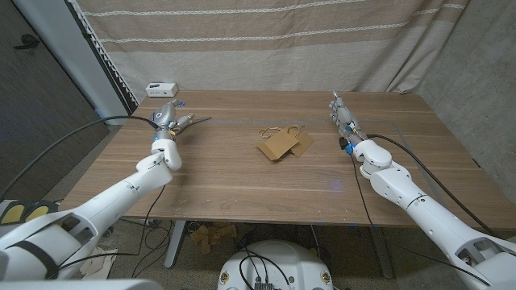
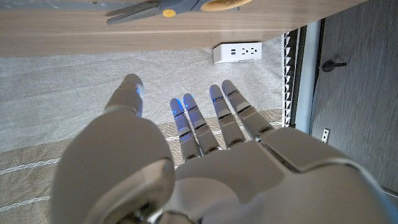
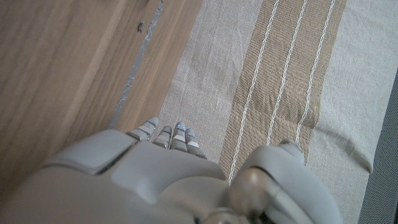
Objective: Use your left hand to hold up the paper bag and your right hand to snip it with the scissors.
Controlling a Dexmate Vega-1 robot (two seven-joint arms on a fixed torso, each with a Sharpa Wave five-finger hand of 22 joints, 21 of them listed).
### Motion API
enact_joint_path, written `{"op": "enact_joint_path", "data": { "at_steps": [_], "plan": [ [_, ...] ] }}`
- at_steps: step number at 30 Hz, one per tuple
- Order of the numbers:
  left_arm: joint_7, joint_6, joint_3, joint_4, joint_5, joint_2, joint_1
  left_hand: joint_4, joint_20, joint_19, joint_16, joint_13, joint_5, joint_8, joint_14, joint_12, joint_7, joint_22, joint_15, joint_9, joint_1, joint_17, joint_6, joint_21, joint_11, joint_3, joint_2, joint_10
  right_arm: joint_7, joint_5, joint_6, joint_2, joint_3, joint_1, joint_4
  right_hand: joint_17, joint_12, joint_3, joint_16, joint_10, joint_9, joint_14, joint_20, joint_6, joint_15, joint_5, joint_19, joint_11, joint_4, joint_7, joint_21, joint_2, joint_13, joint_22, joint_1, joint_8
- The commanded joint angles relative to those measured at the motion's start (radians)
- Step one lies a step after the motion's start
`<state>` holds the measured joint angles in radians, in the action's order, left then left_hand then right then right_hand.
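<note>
The left hand point(image 1: 167, 121) is being held over the table's far left part, fingers point(image 2: 186, 118) stretched out and apart, nothing gripped. The scissors point(image 2: 163, 7) are being shown just beyond it in the left wrist view (blades grey, handle yellowish). The right hand point(image 1: 342, 113) is being kept extended near the far right, holding nothing. The paper bag point(image 1: 280, 144) is lying mid-table point(image 1: 242, 189), well apart from both hands, with bare wood all around.
</note>
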<state>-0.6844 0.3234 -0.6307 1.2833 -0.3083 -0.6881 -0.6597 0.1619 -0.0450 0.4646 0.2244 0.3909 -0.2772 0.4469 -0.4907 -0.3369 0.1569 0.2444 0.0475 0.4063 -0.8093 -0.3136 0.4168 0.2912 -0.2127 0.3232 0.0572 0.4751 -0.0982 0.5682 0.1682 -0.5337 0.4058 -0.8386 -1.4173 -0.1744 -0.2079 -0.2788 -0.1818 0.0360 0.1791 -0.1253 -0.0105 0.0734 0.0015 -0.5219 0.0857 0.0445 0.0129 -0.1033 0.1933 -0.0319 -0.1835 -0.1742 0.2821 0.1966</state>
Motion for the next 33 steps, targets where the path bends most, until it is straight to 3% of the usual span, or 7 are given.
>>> {"op": "enact_joint_path", "data": {
  "at_steps": [1,5,8,12,16,24,33],
  "plan": [
    [0.041,-0.013,-0.028,-0.031,-0.012,-0.001,0.028,-0.002,-0.155,0.022,-0.005,0.006,0.005,0.013,-0.017,-0.006,-0.021,0.002,0.172,0.006,-0.014,-0.005,0.02,0.013,0.001,0.007,0.014,-0.007,-0.003,0.002,0.007,-0.003,-0.005,-0.014,-0.005,-0.003,-0.005,-0.006,0.0,0.005,0.005,-0.007,0.0,0.004,-0.005,-0.004,0.002,0.004,0.004,0.0,0.002,-0.013,-0.002,-0.005,0.004,0.0],
    [0.027,-0.034,-0.026,-0.047,-0.005,0.006,0.032,-0.015,-0.154,0.056,-0.01,0.023,0.007,0.063,-0.033,-0.051,-0.027,-0.016,0.171,0.02,0.012,-0.007,0.113,0.022,0.005,-0.009,0.053,0.08,-0.006,0.007,0.002,-0.003,-0.007,-0.018,-0.009,-0.003,-0.005,-0.006,0.0,0.005,0.005,-0.007,0.001,0.004,-0.005,-0.004,0.002,0.005,0.004,0.001,0.002,-0.013,-0.002,-0.005,0.004,-0.001],
    [0.029,-0.029,-0.025,-0.049,-0.003,0.007,0.035,-0.015,-0.153,0.073,-0.017,0.028,0.006,0.071,-0.029,-0.061,-0.036,-0.022,0.17,0.025,0.014,-0.003,0.123,0.027,0.003,-0.012,0.062,0.094,-0.005,0.008,0.003,-0.004,-0.008,-0.019,-0.009,-0.003,-0.005,-0.006,0.0,0.005,0.005,-0.007,0.0,0.004,-0.006,-0.004,0.002,0.005,0.004,0.0,0.002,-0.013,-0.002,-0.005,0.004,-0.001],
    [0.041,-0.008,-0.029,-0.042,-0.005,0.004,0.037,-0.021,-0.146,0.073,-0.021,0.037,0.002,0.057,-0.033,-0.049,-0.019,-0.029,0.17,0.03,0.023,0.005,0.078,0.024,0.002,-0.015,0.065,0.045,0.001,0.005,0.008,-0.006,-0.006,-0.018,-0.007,-0.003,-0.005,-0.006,0.0,0.005,0.005,-0.007,0.0,0.004,-0.006,-0.004,0.002,0.005,0.005,0.001,0.002,-0.014,-0.002,-0.005,0.005,-0.001],
    [0.057,0.0,-0.033,-0.04,-0.006,-0.001,0.041,-0.028,-0.142,0.057,-0.02,0.046,-0.002,0.019,-0.038,-0.038,-0.012,-0.033,0.171,0.016,0.034,0.007,0.008,0.015,0.002,-0.016,0.061,0.001,-0.001,0.01,0.007,-0.003,-0.008,-0.02,-0.006,-0.003,-0.005,-0.006,0.0,0.005,0.005,-0.007,0.0,0.004,-0.006,-0.004,0.002,0.005,0.005,0.0,0.002,-0.014,-0.002,-0.005,0.006,-0.001],
    [0.068,-0.012,-0.043,-0.063,-0.013,-0.007,0.058,-0.021,-0.152,0.056,-0.012,0.051,-0.006,0.009,-0.06,-0.05,-0.019,-0.035,0.175,0.008,0.01,0.004,-0.001,0.013,0.001,0.002,0.037,0.017,-0.004,0.01,0.012,-0.001,-0.008,-0.025,-0.008,-0.003,-0.005,-0.006,0.0,0.005,0.005,-0.007,0.0,0.004,-0.005,-0.005,0.002,0.006,0.005,-0.001,0.002,-0.015,-0.002,-0.005,0.006,-0.001],
    [0.077,-0.022,-0.051,-0.085,-0.014,-0.004,0.073,-0.021,-0.147,0.047,-0.018,0.055,-0.005,0.003,-0.05,-0.049,-0.023,-0.036,0.17,0.002,0.014,0.003,-0.005,0.009,0.003,0.0,0.045,0.006,-0.008,0.008,0.013,-0.001,-0.008,-0.027,-0.013,-0.003,-0.005,-0.007,0.0,0.005,0.005,-0.006,0.0,0.004,-0.006,-0.005,0.002,0.005,0.005,-0.001,0.002,-0.016,-0.002,-0.005,0.007,-0.001]
  ]
}}
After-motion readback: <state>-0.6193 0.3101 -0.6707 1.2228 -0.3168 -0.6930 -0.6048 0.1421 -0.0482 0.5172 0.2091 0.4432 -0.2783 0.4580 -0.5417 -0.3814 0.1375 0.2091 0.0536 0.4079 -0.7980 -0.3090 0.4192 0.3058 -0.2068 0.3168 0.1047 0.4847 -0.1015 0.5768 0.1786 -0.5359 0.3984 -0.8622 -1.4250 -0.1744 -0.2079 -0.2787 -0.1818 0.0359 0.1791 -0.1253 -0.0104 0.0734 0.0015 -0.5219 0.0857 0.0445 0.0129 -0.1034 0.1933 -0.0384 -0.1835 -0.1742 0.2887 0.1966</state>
